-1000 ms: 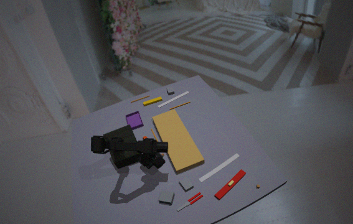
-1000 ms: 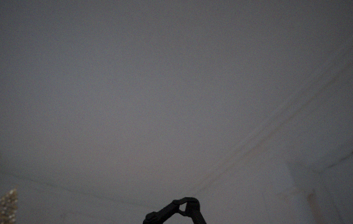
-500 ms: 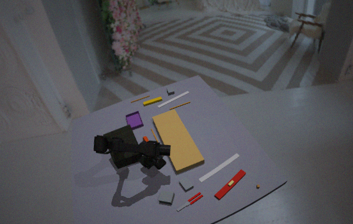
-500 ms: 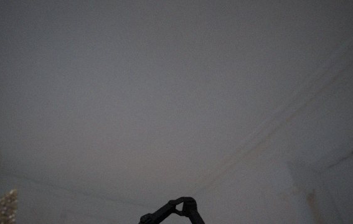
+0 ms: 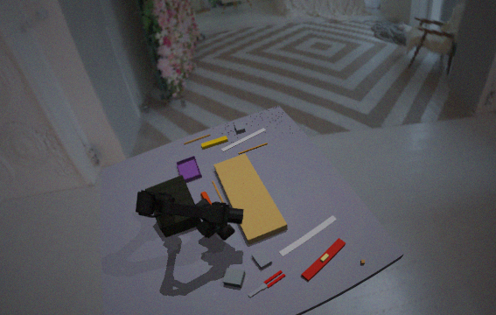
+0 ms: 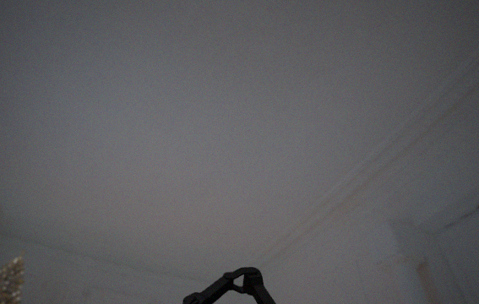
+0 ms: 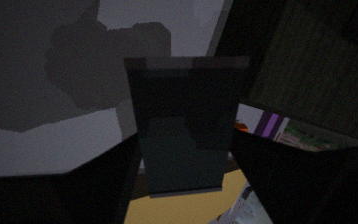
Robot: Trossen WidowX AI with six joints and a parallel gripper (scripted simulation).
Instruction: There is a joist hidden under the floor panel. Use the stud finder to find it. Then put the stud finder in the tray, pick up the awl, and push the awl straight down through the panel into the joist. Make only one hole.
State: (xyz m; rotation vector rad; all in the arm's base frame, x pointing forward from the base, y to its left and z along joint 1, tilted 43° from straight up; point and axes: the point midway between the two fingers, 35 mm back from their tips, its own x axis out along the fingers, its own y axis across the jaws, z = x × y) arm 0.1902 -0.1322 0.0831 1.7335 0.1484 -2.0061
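My gripper [image 5: 216,230] [image 7: 184,133] is shut on the stud finder [image 7: 185,105], a dark boxy block that fills the middle of the wrist view. It hangs beside the near left part of the tan floor panel [image 5: 252,197] [image 7: 180,211]; its height over the table is hard to tell. In the top view the arm and fingers hide the stud finder. The purple tray [image 5: 189,170] [image 7: 270,124] is at the left and looks empty. The awl's orange handle [image 5: 206,197] [image 7: 241,127] shows between arm and panel; the rest is hidden.
A large dark block [image 5: 171,188] [image 7: 320,65] stands under the arm, near the tray. A thin orange stick [image 5: 217,190] lies beside the panel. A red level [image 5: 332,249], white strip [image 5: 308,236], red-handled tool [image 5: 275,278] and grey pieces [image 5: 234,277] lie nearer. A yellow bar [image 5: 214,143] lies farther back.
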